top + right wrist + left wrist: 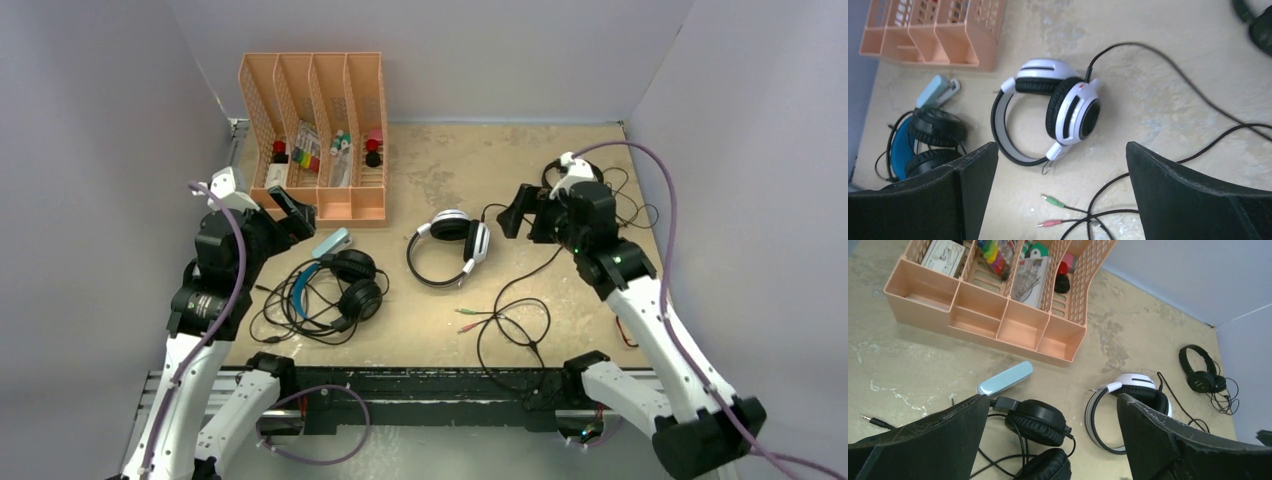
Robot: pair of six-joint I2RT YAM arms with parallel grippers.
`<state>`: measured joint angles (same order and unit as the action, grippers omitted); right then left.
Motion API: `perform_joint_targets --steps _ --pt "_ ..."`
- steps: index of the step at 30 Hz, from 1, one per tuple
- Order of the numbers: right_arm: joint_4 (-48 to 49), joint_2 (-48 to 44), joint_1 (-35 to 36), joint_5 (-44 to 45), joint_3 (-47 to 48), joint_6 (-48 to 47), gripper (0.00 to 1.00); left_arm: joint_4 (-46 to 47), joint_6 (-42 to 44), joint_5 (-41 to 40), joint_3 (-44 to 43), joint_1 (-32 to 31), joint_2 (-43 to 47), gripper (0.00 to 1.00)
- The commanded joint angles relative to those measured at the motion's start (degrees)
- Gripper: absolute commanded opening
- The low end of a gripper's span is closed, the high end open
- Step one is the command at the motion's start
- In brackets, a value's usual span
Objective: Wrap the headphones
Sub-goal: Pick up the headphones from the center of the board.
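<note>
Top external: left gripper [292,214] is hanging over the table's left side, just in front of the organizer, jaws spread wide and gripping nothing. Right gripper [515,218] is hovering right of centre, also fully spread and empty, pointing toward the white-and-black headset [476,243]. Both wrist views are showing only tabletop and headsets in the gap between the fingers.

Headphones: three, all lying flat on the table with their cables loose.
- The white-and-black headset is sitting mid-table. Its cable is running off to the right and looping near the front edge.
- The blue-band headset [352,266] is lying front-left, under the left gripper, sitting in a tangle of its own cable.
- The all-black headset [1200,372] is lying far right, mostly hidden behind the right arm in the top view, with its cable bunched beside it.

Two plugs, one green [1053,201] and one pink [1048,223], are lying side by side near the front edge. One pale-blue item [332,243] is lying between the organizer and the blue-band headset. One peach organizer [315,110] with four slots is standing back-left, holding small coloured bits.

The table [560,145] is showing a tan, worn, blotchy top. Plain grey walls are closing it in on three sides.
</note>
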<state>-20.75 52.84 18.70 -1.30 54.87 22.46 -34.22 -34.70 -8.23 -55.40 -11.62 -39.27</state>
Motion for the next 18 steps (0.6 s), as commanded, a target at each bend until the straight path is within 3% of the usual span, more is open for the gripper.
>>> perform_joint_targets --steps 1,6,9,16,18 --pt "2.5 5.9 1.9 -6.1 0.8 5.1 0.99 -1.0 0.2 2.8 -1.8 0.6 -1.3 0.99" --pt "7.7 13.6 8.9 -7.7 -2.3 13.1 0.99 -0.6 -0.7 7.9 -0.9 0.6 -2.5 0.99" --pt "7.9 17.3 12.5 -2.2 -2.5 17.8 0.99 2.0 -2.6 14.0 -0.1 0.6 -3.1 0.99" --pt "5.6 22.4 13.4 6.0 -3.9 34.9 0.99 9.3 -12.2 25.9 6.6 0.6 -6.1 0.95" --pt "5.4 23.2 13.6 7.8 -5.1 38.8 0.94 10.3 -13.7 26.5 8.5 0.6 -5.7 0.95"
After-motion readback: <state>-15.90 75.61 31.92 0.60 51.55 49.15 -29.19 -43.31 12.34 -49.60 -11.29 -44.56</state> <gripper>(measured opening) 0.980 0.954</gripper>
